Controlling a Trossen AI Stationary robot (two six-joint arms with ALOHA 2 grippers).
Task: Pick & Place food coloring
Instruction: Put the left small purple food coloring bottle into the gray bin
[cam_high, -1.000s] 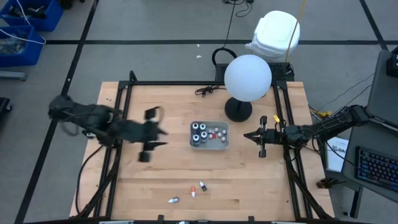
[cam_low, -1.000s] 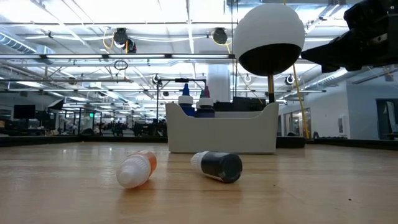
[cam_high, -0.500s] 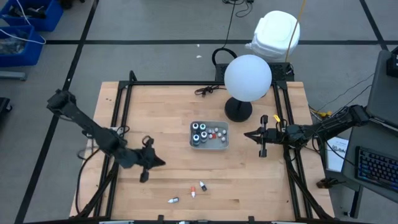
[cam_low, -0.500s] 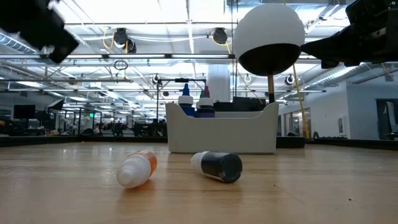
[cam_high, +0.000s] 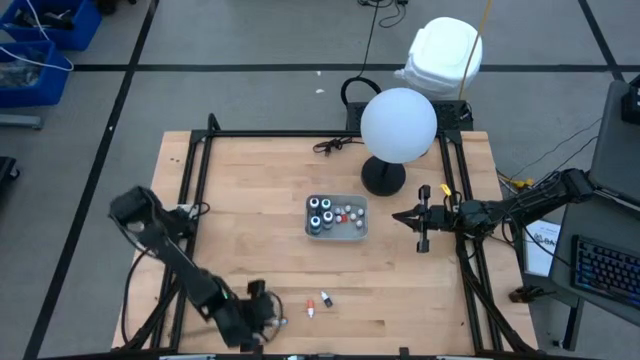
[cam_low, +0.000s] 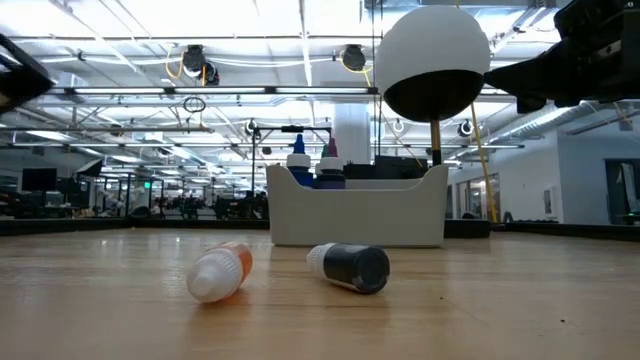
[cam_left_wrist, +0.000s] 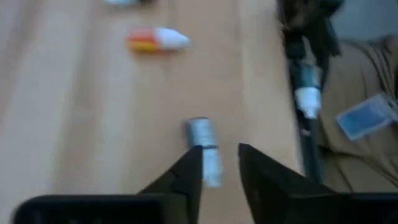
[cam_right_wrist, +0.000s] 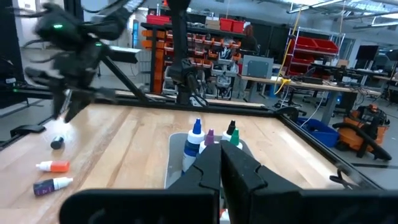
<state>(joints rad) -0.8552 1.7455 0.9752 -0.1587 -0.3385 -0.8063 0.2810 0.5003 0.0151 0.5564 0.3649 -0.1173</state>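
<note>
Low over the table's near edge: left gripper, fingers partly open above a grey dropper bottle (only left wrist view shows this), not clamped. Nearby, orange bottle and dark bottle lying. At center, tray of food coloring. By right edge, right gripper closed, empty.

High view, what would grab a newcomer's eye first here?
The big white globe lamp near the wooden table's far edge stands out. Next, the clear rectangular tray of small bottles at the centre. Then the left gripper low at the near edge beside loose white-capped dropper bottles.
</note>
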